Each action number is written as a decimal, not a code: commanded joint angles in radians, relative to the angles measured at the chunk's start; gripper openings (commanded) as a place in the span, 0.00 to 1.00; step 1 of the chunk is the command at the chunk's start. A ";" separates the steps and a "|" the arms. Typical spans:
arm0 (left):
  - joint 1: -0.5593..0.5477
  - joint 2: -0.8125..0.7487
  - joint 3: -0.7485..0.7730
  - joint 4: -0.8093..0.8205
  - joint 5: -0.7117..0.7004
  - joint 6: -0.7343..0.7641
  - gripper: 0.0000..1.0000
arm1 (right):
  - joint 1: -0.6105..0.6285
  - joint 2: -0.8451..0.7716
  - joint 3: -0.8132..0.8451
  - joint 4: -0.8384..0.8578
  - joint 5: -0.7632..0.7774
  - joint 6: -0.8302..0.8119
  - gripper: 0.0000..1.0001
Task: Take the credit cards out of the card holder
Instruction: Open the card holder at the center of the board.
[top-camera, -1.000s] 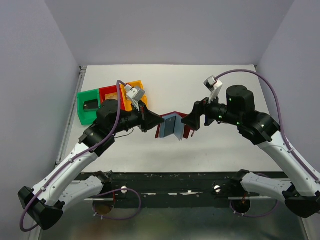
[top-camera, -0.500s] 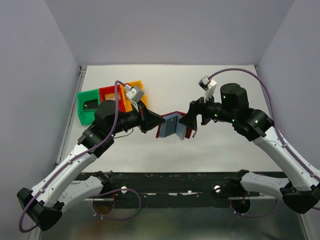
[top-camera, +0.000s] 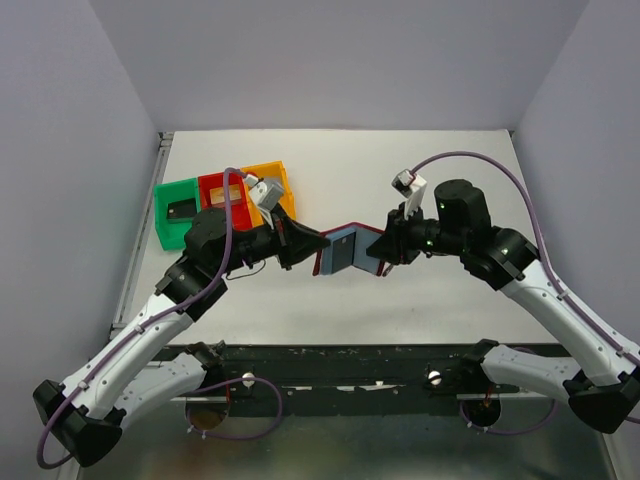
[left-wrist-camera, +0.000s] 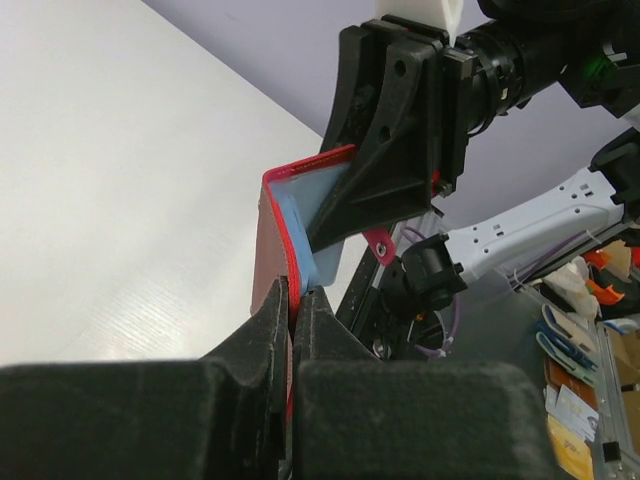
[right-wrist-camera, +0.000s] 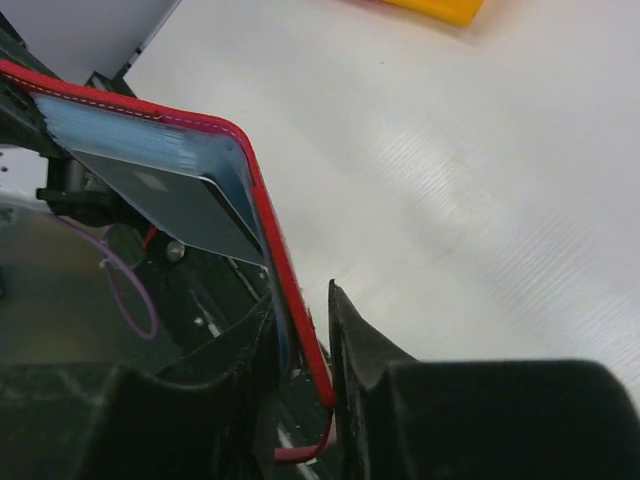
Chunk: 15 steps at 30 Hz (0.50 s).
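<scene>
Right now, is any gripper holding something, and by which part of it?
The left gripper pinches the wallet by its left flap's edge. The right gripper straddles the other flap; it is closing but does not grip yet.

This is looking like a robotics lab. A left arm (top-camera: 150, 330) and a right arm (top-camera: 560, 300) are standing bolted to a dark metal frame (top-camera: 340, 362) at the edge of a white table (top-camera: 340, 170). Plain pale walls (top-camera: 330, 60) are closing the table in, purple cables (top-camera: 480, 153) are looping off the arms, and cluttered storage (left-wrist-camera: 575, 340) is showing beyond the frame.
</scene>
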 joint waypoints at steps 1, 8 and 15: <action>-0.004 -0.042 -0.063 0.152 0.015 -0.014 0.00 | -0.003 -0.029 -0.035 0.053 -0.043 0.024 0.22; -0.001 -0.072 -0.100 0.122 -0.055 0.009 0.19 | -0.002 -0.041 -0.055 0.053 -0.020 0.033 0.00; -0.001 -0.110 -0.135 0.050 -0.159 0.057 0.71 | -0.003 -0.024 -0.076 0.061 -0.012 0.042 0.00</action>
